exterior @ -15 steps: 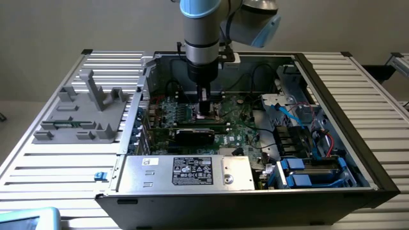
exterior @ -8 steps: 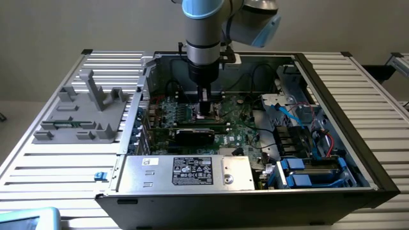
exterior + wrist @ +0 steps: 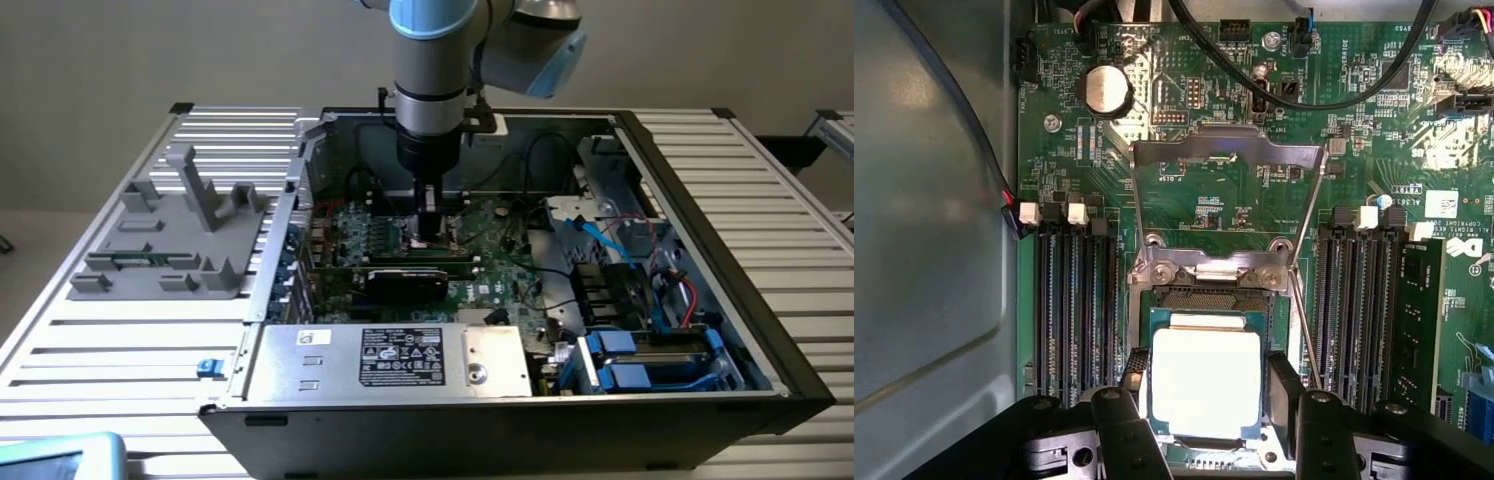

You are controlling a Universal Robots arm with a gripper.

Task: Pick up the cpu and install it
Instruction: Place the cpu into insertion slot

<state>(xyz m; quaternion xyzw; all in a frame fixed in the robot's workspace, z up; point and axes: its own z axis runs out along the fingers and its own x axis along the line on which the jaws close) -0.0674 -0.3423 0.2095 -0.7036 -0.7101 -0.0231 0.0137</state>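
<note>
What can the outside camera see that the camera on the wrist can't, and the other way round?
Exterior view: the robot arm, the whole open computer case, its silver power supply box and a grey plastic block beside the case.
Wrist view: the silver chip gripped by the end effector, the raised metal socket frame and a coin battery.
Both: the green circuit board.

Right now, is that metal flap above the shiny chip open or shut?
Open: the metal flap stands swung back off the socket, leaving the cpu uncovered.
</note>
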